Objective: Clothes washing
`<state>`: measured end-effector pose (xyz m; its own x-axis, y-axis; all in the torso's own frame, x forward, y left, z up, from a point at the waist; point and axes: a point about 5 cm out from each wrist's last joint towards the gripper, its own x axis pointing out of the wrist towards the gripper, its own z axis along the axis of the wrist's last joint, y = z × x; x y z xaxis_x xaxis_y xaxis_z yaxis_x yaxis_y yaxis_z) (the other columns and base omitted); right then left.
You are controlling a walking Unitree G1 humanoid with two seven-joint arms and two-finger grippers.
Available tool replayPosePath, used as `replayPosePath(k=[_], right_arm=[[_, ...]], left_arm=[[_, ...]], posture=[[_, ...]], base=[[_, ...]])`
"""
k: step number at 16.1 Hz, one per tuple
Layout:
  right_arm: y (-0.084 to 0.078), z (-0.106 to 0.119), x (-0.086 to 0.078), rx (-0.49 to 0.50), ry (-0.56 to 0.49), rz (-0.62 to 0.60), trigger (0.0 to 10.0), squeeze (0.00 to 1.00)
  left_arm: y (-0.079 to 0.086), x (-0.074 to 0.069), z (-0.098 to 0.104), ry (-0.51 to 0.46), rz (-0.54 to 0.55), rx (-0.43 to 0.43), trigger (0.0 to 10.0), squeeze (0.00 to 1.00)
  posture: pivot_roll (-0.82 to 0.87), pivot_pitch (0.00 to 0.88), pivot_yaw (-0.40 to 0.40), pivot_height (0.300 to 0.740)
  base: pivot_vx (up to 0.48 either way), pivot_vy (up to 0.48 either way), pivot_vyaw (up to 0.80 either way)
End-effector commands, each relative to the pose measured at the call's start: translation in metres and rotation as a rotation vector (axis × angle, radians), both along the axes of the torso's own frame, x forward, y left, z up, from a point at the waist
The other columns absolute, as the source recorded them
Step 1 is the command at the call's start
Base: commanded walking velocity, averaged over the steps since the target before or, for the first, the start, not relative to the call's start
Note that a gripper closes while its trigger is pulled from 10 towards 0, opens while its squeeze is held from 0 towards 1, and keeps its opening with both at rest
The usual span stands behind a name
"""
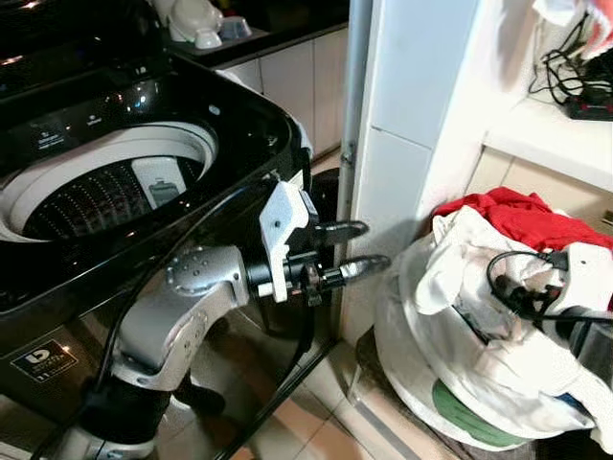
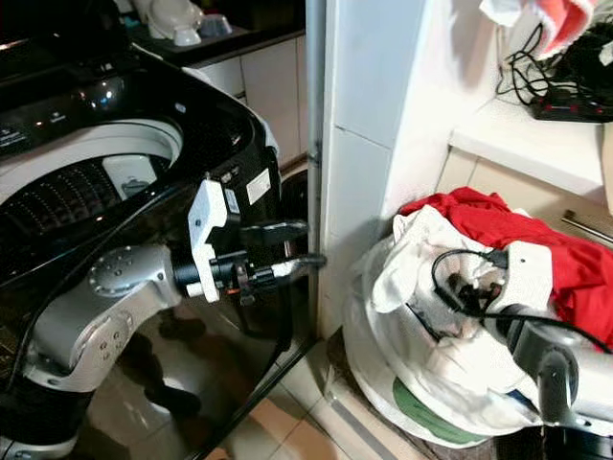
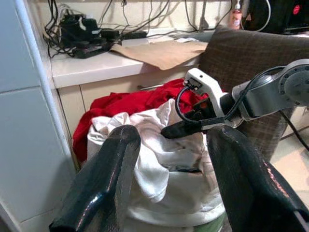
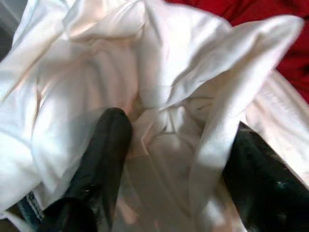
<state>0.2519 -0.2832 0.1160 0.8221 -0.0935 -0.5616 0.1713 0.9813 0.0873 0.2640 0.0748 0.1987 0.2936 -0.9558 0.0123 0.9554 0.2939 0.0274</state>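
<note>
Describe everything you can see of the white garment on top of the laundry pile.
The white garment is a crumpled, thin, slightly glossy fabric, bunched in loose folds over the heap in the laundry basket beside the washing machine. A red garment lies behind and partly under it. The right tool is pressed into its folds, fingers spread open around a ridge of cloth, not yet closed on it.
</note>
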Motion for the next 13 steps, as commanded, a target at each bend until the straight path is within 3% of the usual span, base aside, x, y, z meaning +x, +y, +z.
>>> replayPosePath(k=[1, 13], right_arm=[[0.0016, -0.0041, -0.0006, 0.009, 0.013, 0.009, 0.0, 0.00], [0.0014, -0.0044, -0.0005, 0.005, 0.010, 0.042, 0.0, 0.00]], left_arm=[[-0.0004, -0.0023, 0.0004, -0.002, -0.007, 0.009, 10.0, 0.00], [-0.0012, -0.0020, 0.0012, 0.003, -0.002, 0.012, 10.0, 0.00]], posture=[[-0.10, 0.000, 0.058, 0.740], [-0.10, 0.000, 0.055, 0.740]], base=[[0.000, 0.000, 0.00], [0.000, 0.000, 0.00]])
